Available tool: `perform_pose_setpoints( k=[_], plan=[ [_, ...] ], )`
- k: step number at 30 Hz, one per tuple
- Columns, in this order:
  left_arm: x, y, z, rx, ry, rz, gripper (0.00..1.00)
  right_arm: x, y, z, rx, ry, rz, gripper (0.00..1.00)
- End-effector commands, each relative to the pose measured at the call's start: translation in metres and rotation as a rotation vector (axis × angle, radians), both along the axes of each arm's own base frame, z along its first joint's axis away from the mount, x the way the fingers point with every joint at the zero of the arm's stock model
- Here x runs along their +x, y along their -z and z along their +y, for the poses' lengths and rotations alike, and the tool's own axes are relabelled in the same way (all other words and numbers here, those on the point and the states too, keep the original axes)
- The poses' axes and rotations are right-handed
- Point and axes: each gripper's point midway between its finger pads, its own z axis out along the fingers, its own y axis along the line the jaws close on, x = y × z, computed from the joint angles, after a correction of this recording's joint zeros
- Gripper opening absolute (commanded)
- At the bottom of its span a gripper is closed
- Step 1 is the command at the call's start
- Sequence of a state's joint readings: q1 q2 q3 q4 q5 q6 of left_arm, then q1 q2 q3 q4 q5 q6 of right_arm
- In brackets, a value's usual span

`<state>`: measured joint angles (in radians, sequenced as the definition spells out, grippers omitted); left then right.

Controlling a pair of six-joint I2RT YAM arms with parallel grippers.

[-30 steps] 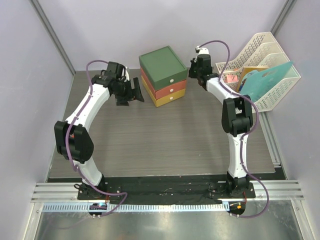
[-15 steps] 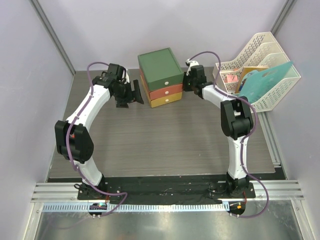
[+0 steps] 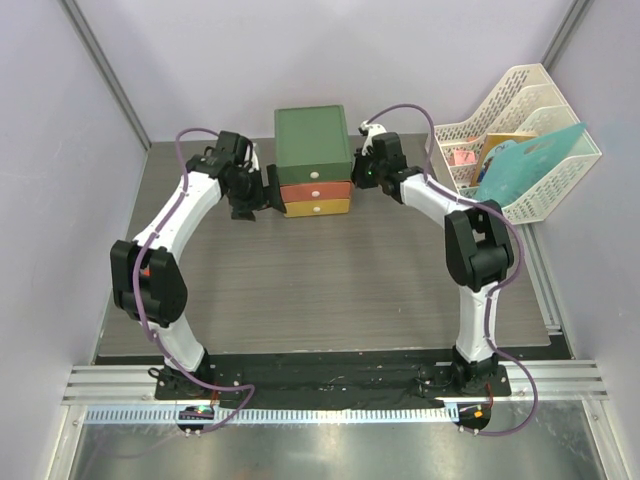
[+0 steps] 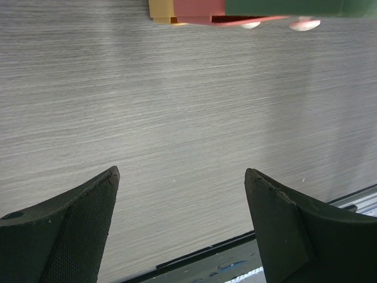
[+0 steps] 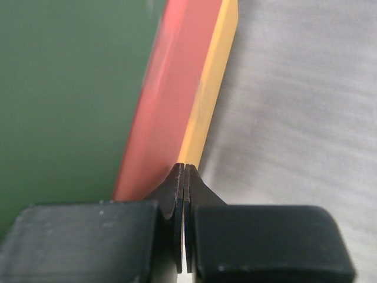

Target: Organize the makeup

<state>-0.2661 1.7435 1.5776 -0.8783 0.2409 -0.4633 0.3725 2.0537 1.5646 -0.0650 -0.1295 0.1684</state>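
No makeup shows in any view. The green-orange-yellow drawer box (image 3: 313, 145) stands at the back middle of the table, its white knobs facing the arms. My left gripper (image 3: 270, 190) is open beside the box's left side; in the left wrist view it (image 4: 181, 172) has only bare table between the fingers, with the box's (image 4: 194, 7) lower edge at the top. My right gripper (image 3: 358, 172) is shut and empty, its tips (image 5: 185, 166) against the right side of the box (image 5: 70, 88) near the yellow bottom drawer.
A white file rack (image 3: 520, 140) holding a teal folder (image 3: 535, 165) and some papers stands at the back right. Purple walls close in the table on the left, back and right. The table's dark near edge (image 4: 224, 259) shows in the left wrist view.
My right gripper moved left along with the drawer box, which turned from a slanted pose to square-on and shifted left, close to the left gripper. The left arm barely moved.
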Motion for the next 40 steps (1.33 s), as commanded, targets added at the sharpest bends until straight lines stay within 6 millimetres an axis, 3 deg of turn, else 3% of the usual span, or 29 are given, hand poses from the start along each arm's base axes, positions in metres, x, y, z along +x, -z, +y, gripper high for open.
perform_pose_setpoints(
  k=[1,2,3,4,5,6,8,10,11,13,14,18,22,25,26,29,31,32,40],
  plan=[
    [-0.007,-0.02,0.007,0.015,0.012,-0.064,0.87,-0.029,-0.051,0.001,0.057,-0.016,-0.04,0.01],
    [-0.007,-0.02,0.007,0.017,0.015,-0.071,0.88,-0.04,-0.04,-0.001,0.044,-0.018,-0.013,0.01],
    [-0.01,-0.019,0.008,0.019,0.021,-0.07,0.88,-0.048,-0.055,-0.004,0.045,-0.021,-0.04,0.01],
    [-0.012,-0.021,0.009,0.022,0.019,-0.075,0.88,-0.056,-0.055,-0.003,0.036,-0.028,-0.038,0.01],
    [-0.014,-0.019,0.01,0.026,0.024,-0.075,0.88,-0.068,-0.042,-0.008,0.015,-0.024,-0.004,0.01],
    [-0.017,-0.014,0.011,0.03,0.029,-0.064,0.88,-0.077,-0.053,-0.01,0.018,-0.024,-0.024,0.01],
    [-0.024,-0.008,0.014,0.037,0.028,-0.059,0.88,-0.1,-0.041,-0.011,-0.008,-0.04,0.015,0.01],
    [-0.029,-0.004,0.016,0.043,0.026,-0.053,0.89,-0.118,-0.045,-0.012,-0.024,-0.055,0.016,0.01],
    [-0.031,-0.004,0.017,0.044,0.026,-0.056,0.89,-0.135,-0.031,-0.012,-0.05,-0.072,0.057,0.01],
    [-0.037,0.003,0.019,0.048,0.028,-0.043,0.89,-0.152,-0.032,-0.015,-0.056,-0.084,0.06,0.01],
    [-0.041,0.006,0.02,0.051,0.03,-0.037,0.89,-0.169,-0.016,-0.019,-0.081,-0.091,0.105,0.01],
    [-0.051,0.011,0.021,0.051,0.046,-0.03,0.89,-0.205,-0.002,-0.035,-0.071,-0.061,0.168,0.01],
    [-0.059,0.015,0.024,0.055,0.054,-0.026,0.89,-0.238,0.009,-0.048,-0.053,-0.033,0.221,0.11],
    [-0.064,0.018,0.025,0.061,0.059,-0.017,0.9,-0.255,0.008,-0.057,-0.046,-0.018,0.239,0.33],
    [-0.064,0.018,0.025,0.059,0.057,-0.016,0.9,-0.259,0.004,-0.061,-0.042,-0.009,0.232,0.39],
    [-0.067,0.02,0.027,0.07,0.061,-0.011,0.9,-0.263,0.003,-0.072,-0.057,0.037,0.226,0.73],
    [-0.068,0.02,0.03,0.084,0.06,-0.011,0.9,-0.26,-0.004,-0.081,-0.071,0.082,0.19,0.87],
    [-0.068,0.021,0.031,0.089,0.06,-0.009,0.89,-0.259,-0.007,-0.083,-0.076,0.092,0.177,1.0],
    [-0.072,0.015,0.037,0.111,0.077,-0.06,0.91,-0.237,-0.025,-0.086,-0.092,0.158,0.126,1.0]
  ],
)
